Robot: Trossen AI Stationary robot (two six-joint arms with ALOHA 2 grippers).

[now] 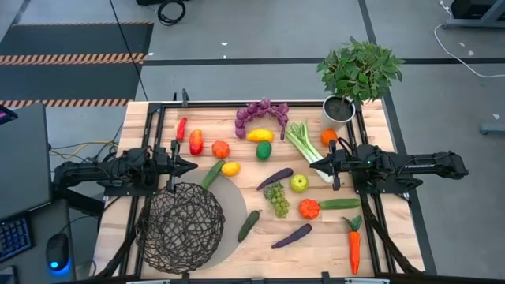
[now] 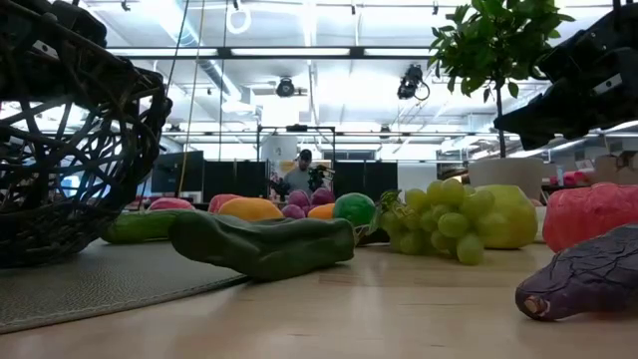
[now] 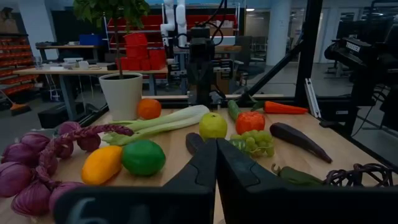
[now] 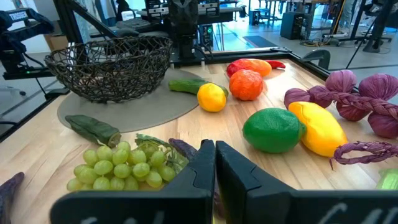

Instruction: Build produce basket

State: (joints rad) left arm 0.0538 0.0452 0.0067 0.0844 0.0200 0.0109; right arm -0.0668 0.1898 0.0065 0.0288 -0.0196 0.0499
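The dark wire basket (image 1: 177, 227) stands empty on a round grey mat (image 1: 229, 205) at the table's near left; it also shows in the right wrist view (image 4: 112, 65). Produce lies loose across the table's middle: a string of red onions (image 1: 263, 110), celery (image 1: 304, 142), a green fruit (image 4: 272, 129), green grapes (image 1: 277, 199), an apple (image 1: 298, 183), eggplants (image 1: 292, 235) and a carrot (image 1: 355, 244). My left gripper (image 1: 192, 166) hovers shut and level by the left rail, above the basket's far rim. My right gripper (image 1: 317, 166) hovers shut near the celery's base. Neither holds anything.
A potted green plant (image 1: 359, 71) stands at the far right corner. Black rails (image 1: 158, 142) run along the table's left and right sides. A cucumber (image 1: 213, 173) and a lemon (image 1: 230, 168) lie just past the mat's far edge.
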